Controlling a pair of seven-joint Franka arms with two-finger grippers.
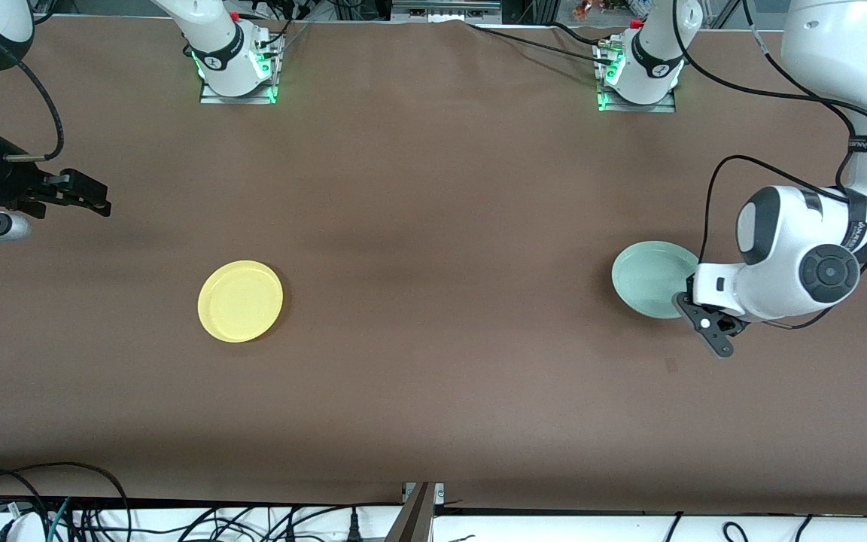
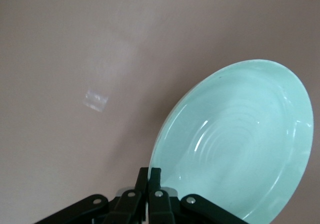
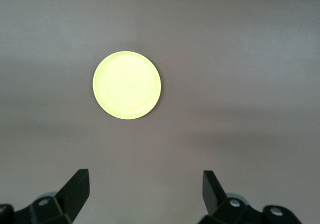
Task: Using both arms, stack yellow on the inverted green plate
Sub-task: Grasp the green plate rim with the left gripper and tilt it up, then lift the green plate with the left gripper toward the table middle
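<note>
Now the left gripper (image 1: 693,312) is closed on the rim of the green plate (image 1: 648,277), at about four o'clock on it, probably to turn it over, while the right gripper (image 1: 98,199) waits wide open above the table (image 1: 433,188), at about ten o'clock from the yellow plate (image 1: 240,300).

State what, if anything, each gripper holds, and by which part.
The left gripper pinches the green plate by its rim. The right gripper is open over bare table, holding nothing.
</note>
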